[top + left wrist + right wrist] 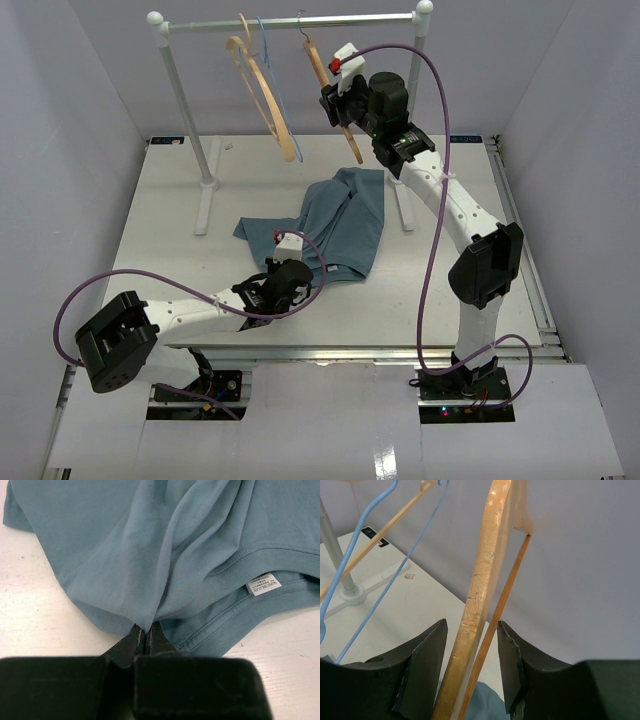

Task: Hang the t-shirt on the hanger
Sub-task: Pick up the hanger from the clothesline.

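The teal-blue t-shirt [350, 220] lies crumpled on the table, its collar and white label [263, 583] towards the front. My left gripper [288, 271] is low at the shirt's near edge. In the left wrist view its jaws [145, 631] are shut, pinching a fold of the t-shirt [150, 545] beside the collar. The wooden hanger [352, 143] with the grey hook hangs at the right of the rail. My right gripper [336, 104] is raised to it, and its open jaws [470, 665] straddle the hanger's wooden arm [480, 590] and thin bar, with a gap on the left.
A white rail [290, 22] on two posts spans the back of the table. It also carries a second wooden hanger [265, 100] and a blue wire hanger [266, 45]. Both posts' feet stand on the table. Plain walls close in the sides.
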